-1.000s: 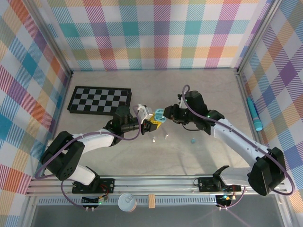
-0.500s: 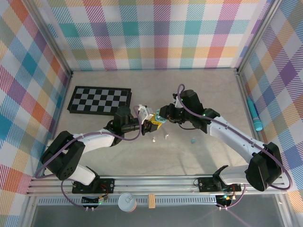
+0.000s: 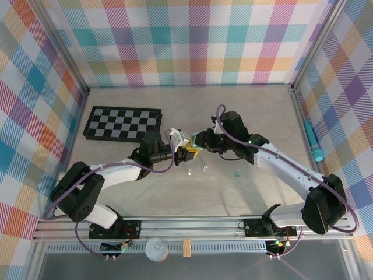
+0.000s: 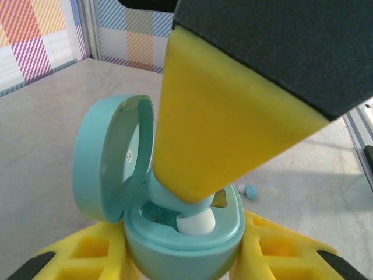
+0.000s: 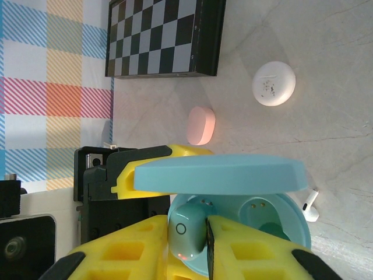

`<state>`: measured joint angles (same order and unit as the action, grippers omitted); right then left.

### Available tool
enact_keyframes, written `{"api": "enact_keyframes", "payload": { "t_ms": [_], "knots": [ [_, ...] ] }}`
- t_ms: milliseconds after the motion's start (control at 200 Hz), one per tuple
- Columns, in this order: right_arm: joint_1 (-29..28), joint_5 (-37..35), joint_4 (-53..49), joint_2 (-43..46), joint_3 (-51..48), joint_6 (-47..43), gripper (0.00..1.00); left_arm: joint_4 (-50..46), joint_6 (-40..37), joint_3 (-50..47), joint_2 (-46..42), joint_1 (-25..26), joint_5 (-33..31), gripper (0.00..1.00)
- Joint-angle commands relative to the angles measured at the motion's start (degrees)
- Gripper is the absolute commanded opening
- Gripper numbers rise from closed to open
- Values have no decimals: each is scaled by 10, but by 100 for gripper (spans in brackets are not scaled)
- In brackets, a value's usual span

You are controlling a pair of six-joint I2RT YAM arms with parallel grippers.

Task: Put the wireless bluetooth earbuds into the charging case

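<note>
Left gripper point(image 4: 183, 259) clamps the open blue case point(image 4: 175, 242). Right gripper point(image 5: 192, 236) clamps a blue bud point(image 5: 185, 226), at its fingertips inside that case.

no legible txt; tiny print on white case point(image 5: 273, 83) & teal case lid point(image 4: 108, 163) too small.

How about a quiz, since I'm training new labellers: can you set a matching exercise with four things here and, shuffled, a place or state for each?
1. light blue case
2. light blue earbud
3. pink case
4. chessboard

A. lying shut on the table
B. flat on the table, far left
C. lid open, held in the left claw
D. pinched in the right claw, inside the open case

Pairs: 1-C, 2-D, 3-A, 4-B
</note>
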<state>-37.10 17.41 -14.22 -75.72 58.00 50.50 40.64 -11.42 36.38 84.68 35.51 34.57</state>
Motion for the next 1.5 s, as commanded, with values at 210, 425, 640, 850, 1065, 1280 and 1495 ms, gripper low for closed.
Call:
{"api": "enact_keyframes", "payload": {
  "t_ms": [210,425,640,850,1065,1280,1495],
  "knots": [
    [-6,2,-13,-4,10,-9,30,33,-3,20,1,4,-7,27],
    [-7,-28,-38,7,21,-29,42,48,3,14,1,4,-8,27],
    [-6,-69,-53,58,6,-53,51,69,1,4,1,3,-22,27],
    [-6,-168,-71,162,-62,-41,52,75,0,-4,-5,-2,-29,27],
    [15,-248,-155,272,-142,9,52,64,-10,-10,-23,-5,-34,27],
    [101,-205,-230,362,-242,67,52,60,-13,-13,-40,-5,-26,26],
    [199,-96,-178,358,-335,48,54,65,-12,-14,-41,-5,-21,26]
  ]
}}
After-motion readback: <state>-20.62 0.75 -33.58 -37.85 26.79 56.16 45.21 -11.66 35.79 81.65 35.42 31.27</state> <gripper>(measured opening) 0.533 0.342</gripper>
